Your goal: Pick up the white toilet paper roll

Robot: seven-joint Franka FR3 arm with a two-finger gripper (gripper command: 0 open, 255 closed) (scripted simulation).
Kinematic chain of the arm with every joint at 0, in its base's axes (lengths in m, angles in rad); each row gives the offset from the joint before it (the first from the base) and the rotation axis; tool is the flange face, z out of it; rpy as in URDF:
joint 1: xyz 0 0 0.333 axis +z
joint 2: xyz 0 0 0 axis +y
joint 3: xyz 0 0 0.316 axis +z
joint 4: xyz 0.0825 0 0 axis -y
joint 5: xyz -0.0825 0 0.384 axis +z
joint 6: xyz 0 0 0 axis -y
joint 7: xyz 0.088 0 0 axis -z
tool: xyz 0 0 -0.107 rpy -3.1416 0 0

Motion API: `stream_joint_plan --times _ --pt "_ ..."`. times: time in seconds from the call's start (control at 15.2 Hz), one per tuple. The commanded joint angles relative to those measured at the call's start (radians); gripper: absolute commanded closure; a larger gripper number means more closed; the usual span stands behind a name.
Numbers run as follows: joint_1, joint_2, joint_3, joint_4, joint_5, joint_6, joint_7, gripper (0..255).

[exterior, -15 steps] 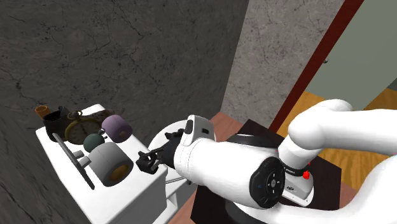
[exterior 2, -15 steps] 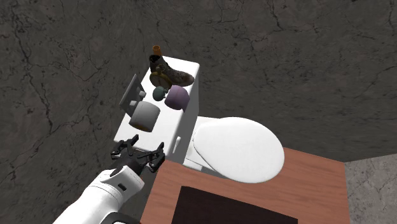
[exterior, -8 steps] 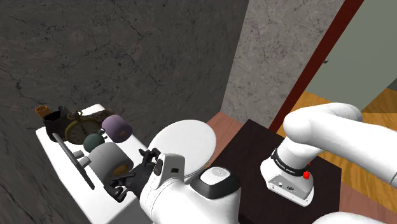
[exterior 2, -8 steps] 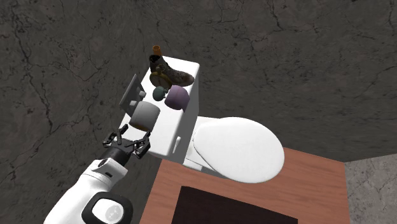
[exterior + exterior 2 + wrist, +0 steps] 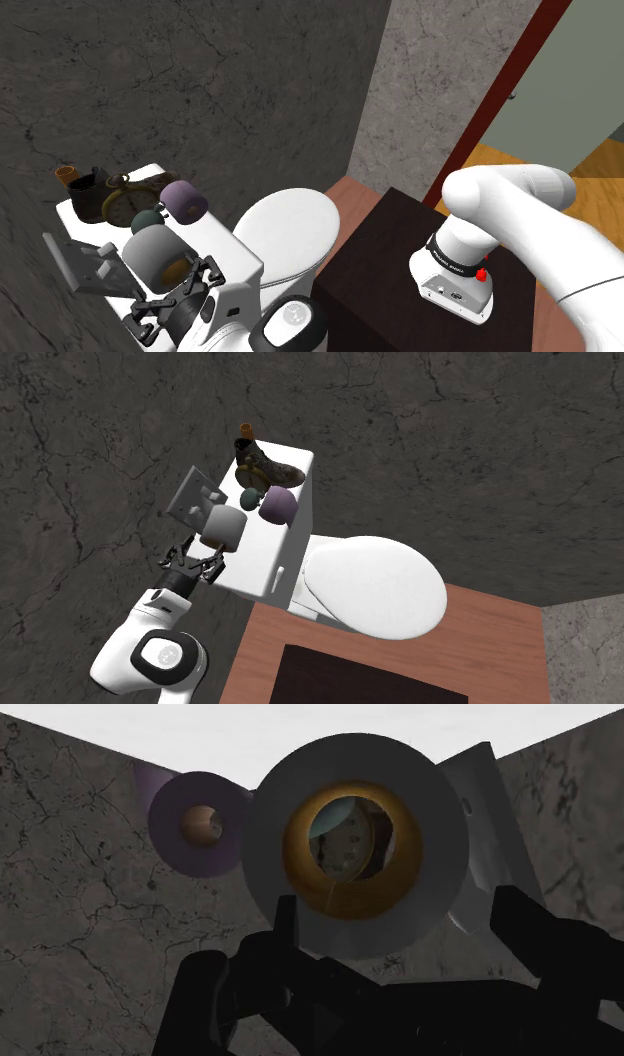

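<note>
The pale grey roll (image 5: 150, 250) looks light and soft (easily crushed, I'd say), so grip gently across its round side; the claw (image 5: 178, 293) gapes apart just beside it.

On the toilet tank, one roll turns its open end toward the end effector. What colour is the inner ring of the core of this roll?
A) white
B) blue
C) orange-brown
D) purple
C: in the wrist view the grey roll faces the end effector end-on, and the ring around its hollow middle is orange-brown. The shoulder view shows the same tint at that end.
</note>
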Motion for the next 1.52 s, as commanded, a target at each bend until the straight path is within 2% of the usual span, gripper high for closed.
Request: stream_joint_plan --times 0.0,0.33,0.4,0.99,1.45 --pt "-0.007 -0.023 0.016 0.016 0.005 -0.003 0.02 0" --pt "-0.012 -0.052 0.04 0.033 0.014 -0.004 0.048 0" --pt "-0.012 -0.053 0.041 0.033 0.014 -0.004 0.049 255" --pt "-0.012 -0.052 0.04 0.033 0.014 -0.004 0.048 255" --pt "-0.002 0.004 -0.009 0.002 -0.004 -0.003 -0.006 255"
